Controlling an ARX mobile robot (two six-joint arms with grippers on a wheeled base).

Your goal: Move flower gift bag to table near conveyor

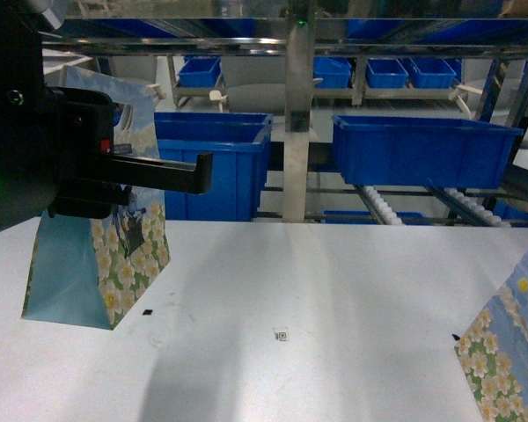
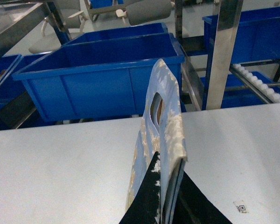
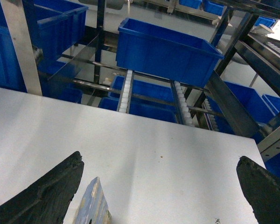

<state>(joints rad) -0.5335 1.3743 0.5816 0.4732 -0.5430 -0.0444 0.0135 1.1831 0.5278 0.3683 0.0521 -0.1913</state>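
The left claw point(image 2: 170, 198) pinches the side of a flower gift bag point(image 1: 106, 264), its dark fingers point(image 2: 147, 196) pressed against both faces of the bag beside the cut-out handle. The bag is held over the left of the white bench point(image 1: 334, 290), close to the conveyor point(image 1: 405, 207) and its blue bins point(image 1: 422, 149). The right claw point(image 3: 158, 186) is spread wide above the bench, over a second flower bag point(image 1: 510, 352) at the right edge.

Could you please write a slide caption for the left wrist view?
Left tool shut on the flower gift bag above the table, facing a blue bin.
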